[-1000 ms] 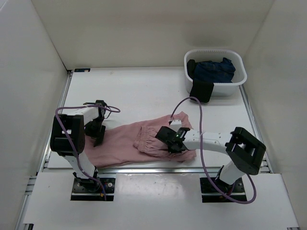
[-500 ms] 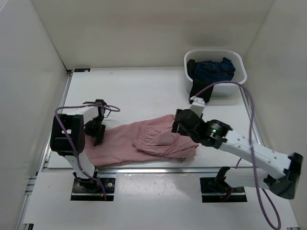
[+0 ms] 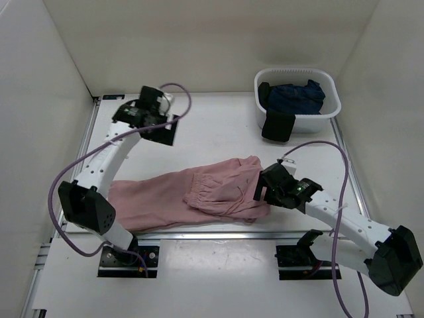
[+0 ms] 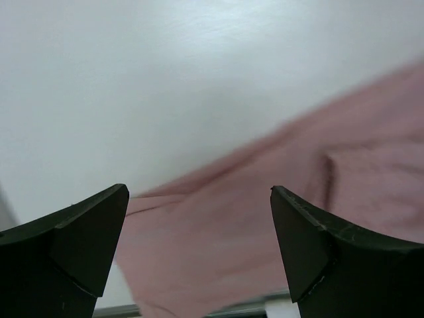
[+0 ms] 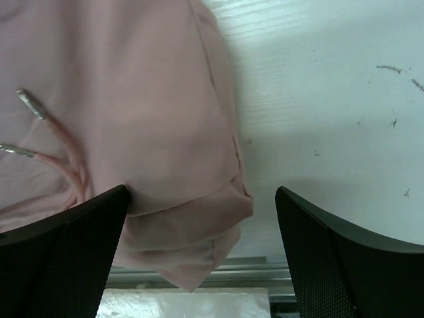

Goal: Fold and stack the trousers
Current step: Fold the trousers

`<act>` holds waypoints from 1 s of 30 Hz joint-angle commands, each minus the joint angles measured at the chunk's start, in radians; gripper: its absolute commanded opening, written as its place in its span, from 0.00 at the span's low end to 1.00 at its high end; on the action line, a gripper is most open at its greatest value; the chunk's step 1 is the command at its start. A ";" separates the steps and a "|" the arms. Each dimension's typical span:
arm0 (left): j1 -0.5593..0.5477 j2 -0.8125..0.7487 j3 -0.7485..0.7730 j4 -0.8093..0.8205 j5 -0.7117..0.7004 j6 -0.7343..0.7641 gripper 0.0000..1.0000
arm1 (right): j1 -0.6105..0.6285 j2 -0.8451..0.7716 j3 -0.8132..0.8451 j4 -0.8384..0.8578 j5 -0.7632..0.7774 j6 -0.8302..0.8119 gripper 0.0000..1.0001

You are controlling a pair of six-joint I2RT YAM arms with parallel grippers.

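The dusty-pink trousers (image 3: 172,195) lie folded lengthwise across the near half of the table, one end at the left and a doubled-over end at the right. My left gripper (image 3: 162,134) hangs open high above the table's back left, well clear of the fabric. In its wrist view the trousers (image 4: 278,218) show blurred far below the left gripper (image 4: 199,255). My right gripper (image 3: 264,188) stands open just over the right end. In the right wrist view the folded corner of the trousers (image 5: 132,99) and the drawstrings (image 5: 46,142) lie beneath the right gripper (image 5: 202,255), with nothing held.
A white basket (image 3: 329,109) at the back right holds a dark navy garment (image 3: 297,96). A black cloth (image 3: 277,126) hangs over its front rim. The table's metal front rail (image 5: 265,271) runs just past the trousers' right corner.
My right gripper opened, let go of the trousers' right end and drew back to the right. The left arm swung up from the trousers' left end towards the back of the table.
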 commanded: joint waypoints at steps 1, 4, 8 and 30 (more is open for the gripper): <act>-0.161 0.016 -0.047 -0.102 0.286 -0.002 1.00 | -0.044 -0.053 -0.041 0.107 -0.064 -0.013 0.95; -0.238 0.067 -0.127 -0.056 0.396 -0.002 1.00 | -0.054 -0.053 -0.076 0.141 -0.084 -0.013 0.95; -0.300 0.208 -0.139 -0.025 0.396 -0.002 1.00 | -0.054 -0.001 -0.112 0.163 -0.093 -0.024 0.95; -0.297 0.291 -0.001 0.009 0.281 -0.002 0.14 | -0.118 -0.002 -0.256 0.305 -0.129 0.034 0.01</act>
